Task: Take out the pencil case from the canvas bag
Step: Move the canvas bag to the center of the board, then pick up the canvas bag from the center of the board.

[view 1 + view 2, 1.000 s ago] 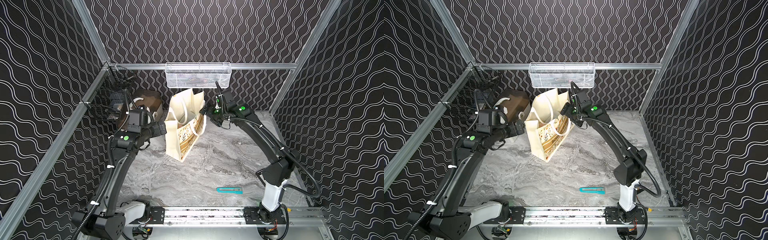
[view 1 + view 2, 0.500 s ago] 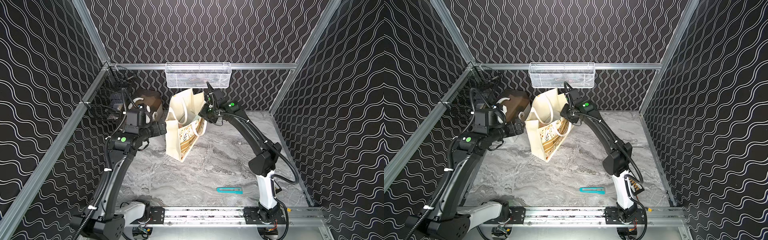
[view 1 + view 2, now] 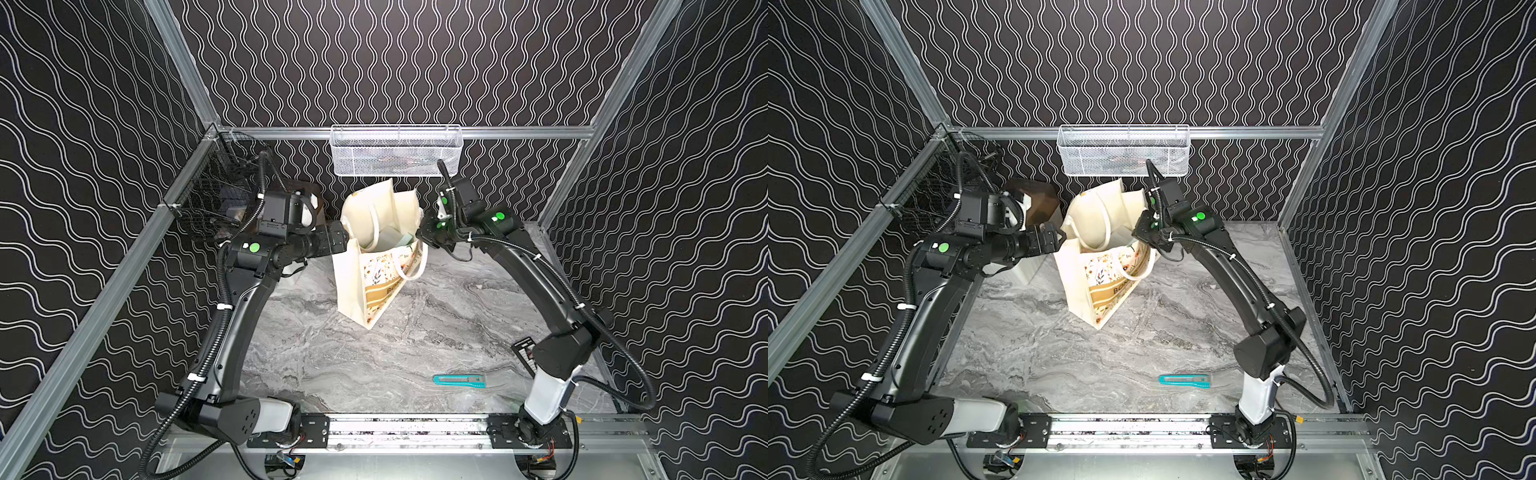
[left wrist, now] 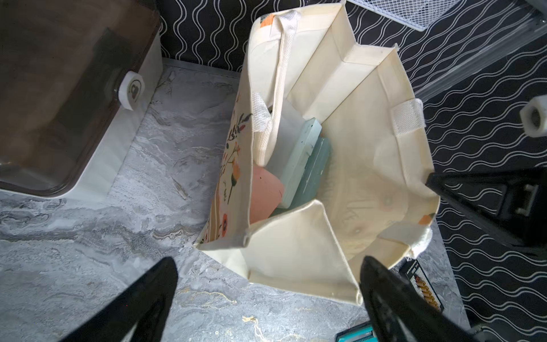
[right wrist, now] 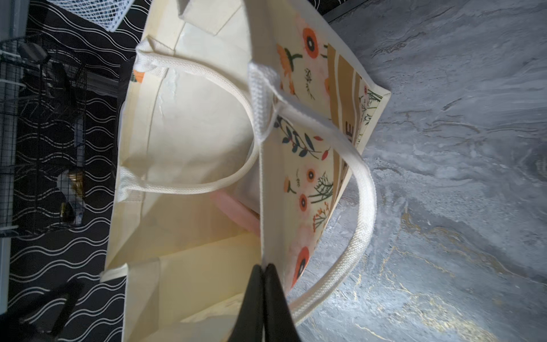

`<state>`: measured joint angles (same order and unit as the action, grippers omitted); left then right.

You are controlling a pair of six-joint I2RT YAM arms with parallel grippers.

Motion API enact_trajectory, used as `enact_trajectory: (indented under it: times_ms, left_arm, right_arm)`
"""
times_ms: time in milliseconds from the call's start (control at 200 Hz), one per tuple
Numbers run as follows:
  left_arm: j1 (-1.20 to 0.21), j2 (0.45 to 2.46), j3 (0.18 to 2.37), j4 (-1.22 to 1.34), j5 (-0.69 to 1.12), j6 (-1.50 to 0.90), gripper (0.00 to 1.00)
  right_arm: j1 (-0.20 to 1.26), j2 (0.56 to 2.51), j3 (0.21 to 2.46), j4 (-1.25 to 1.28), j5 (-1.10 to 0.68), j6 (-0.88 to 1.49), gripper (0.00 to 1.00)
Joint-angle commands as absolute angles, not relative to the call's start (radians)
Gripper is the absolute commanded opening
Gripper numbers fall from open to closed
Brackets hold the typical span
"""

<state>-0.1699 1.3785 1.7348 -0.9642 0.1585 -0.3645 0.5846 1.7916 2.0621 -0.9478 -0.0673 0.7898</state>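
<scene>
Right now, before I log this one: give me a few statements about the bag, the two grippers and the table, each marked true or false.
1. The right gripper is shut on the rim of the canvas bag. True.
2. The left gripper is clamped on a bag handle. False: it is open beside the bag and holds nothing.
3. The bag lies flat on its side. False: it stands upright with its mouth open.
4. A teal cutter lies on the table, outside the bag. True.
5. The bag is empty. False: the left wrist view shows a pink item and a pale green item inside.
</scene>
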Motion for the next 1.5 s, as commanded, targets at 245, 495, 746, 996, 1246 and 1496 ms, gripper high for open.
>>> enact_trajectory:
  times_ms: [245, 495, 746, 996, 1246, 1496]
  left_arm:
    - [-0.376, 1.517, 1.84, -1.104, 0.026, -0.334, 0.99]
    - [-0.501, 1.691, 2.037, -1.134, 0.019, -0.333, 0.96]
    - [-0.548, 1.887, 2.25, -1.256, -0.168, -0.389, 0.97]
    - [-0.551, 1.966, 2.328, -1.292, -0.21, -0.379, 0.8]
    - [-0.55, 2.065, 2.455, -1.348, -0.229, -0.36, 0.64]
    - [-0.54, 2.101, 2.509, -1.338, -0.199, -0.362, 0.34]
  right_arm:
    - [0.437, 1.531, 1.787, -1.003, -0.157, 0.584, 0.0]
    - [0.329, 1.465, 1.708, -1.077, -0.19, 0.466, 0.0]
    - [0.322, 1.438, 1.653, -1.078, -0.185, 0.47, 0.0]
    - [0.321, 1.44, 1.626, -1.077, -0.186, 0.475, 0.0]
    - [0.321, 1.454, 1.621, -1.066, -0.197, 0.485, 0.0]
    - [0.321, 1.465, 1.627, -1.07, -0.187, 0.481, 0.0]
